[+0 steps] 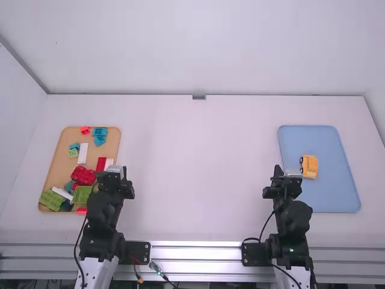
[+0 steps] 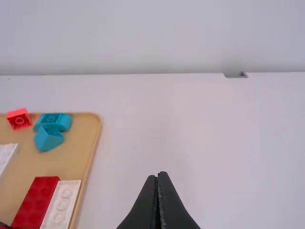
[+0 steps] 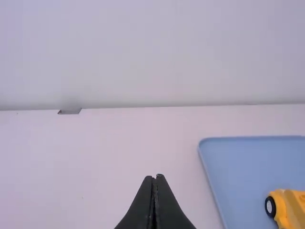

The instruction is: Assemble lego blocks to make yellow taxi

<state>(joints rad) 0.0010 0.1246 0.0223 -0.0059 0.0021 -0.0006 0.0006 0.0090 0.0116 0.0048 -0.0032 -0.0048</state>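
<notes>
We have the left gripper [image 1: 118, 171] clenched beside the tan tray [image 1: 67, 139] of red blocks [image 1: 83, 175], green blocks [image 1: 52, 199], blue blocks [image 1: 100, 132] and white blocks [image 1: 83, 153] toward the table's [image 1: 198, 174] left edge, and the right gripper [image 1: 285, 171] clenched near the blue tray [image 1: 334, 195], whose left edge the yellow wheeled piece [image 1: 310, 164] lies near.

I see the yellow toy car [image 1: 310, 167] on the blue tray [image 1: 328, 192], its black wheels along the side facing mid-table. On my tan tray [image 1: 63, 162], a curved teal block [image 2: 59, 122] touches a teal wedge [image 2: 48, 139], with a small red block [image 2: 19, 118] just beside. A flat red block [image 2: 37, 200] and flat white block [image 2: 62, 205] lie side by side, studs up; green blocks [image 1: 51, 199] sit nearer me.
</notes>
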